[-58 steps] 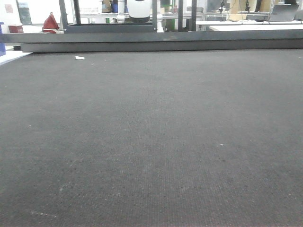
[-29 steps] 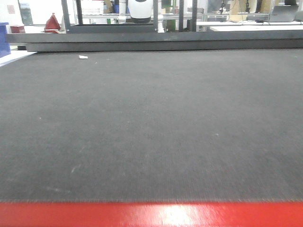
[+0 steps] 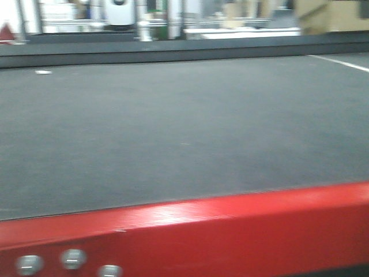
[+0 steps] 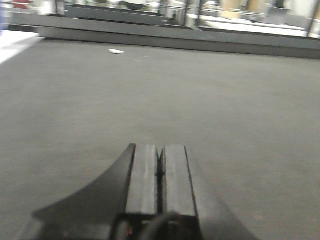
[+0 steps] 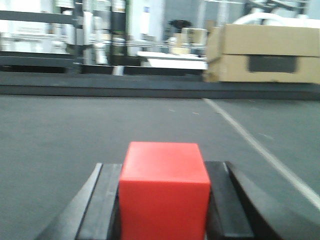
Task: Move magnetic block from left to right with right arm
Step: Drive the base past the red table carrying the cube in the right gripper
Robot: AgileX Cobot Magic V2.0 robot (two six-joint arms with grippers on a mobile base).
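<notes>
The magnetic block, a plain red cube, fills the bottom middle of the right wrist view. My right gripper is shut on it, one black finger pressed against each side, above dark grey matting. In the left wrist view my left gripper is shut, its two pads pressed together with nothing between them, low over the same matting. Neither gripper nor the cube shows in the front view.
A red strip with silver round fasteners crosses the bottom of the front view. A dark raised ledge bounds the mat's far side. A white scrap lies far left. A white line and cardboard boxes are at the right.
The front view has swung to the right and is blurred. The red strip, a thin band one second ago, has risen to fill the bottom of the frame, now tilted.
</notes>
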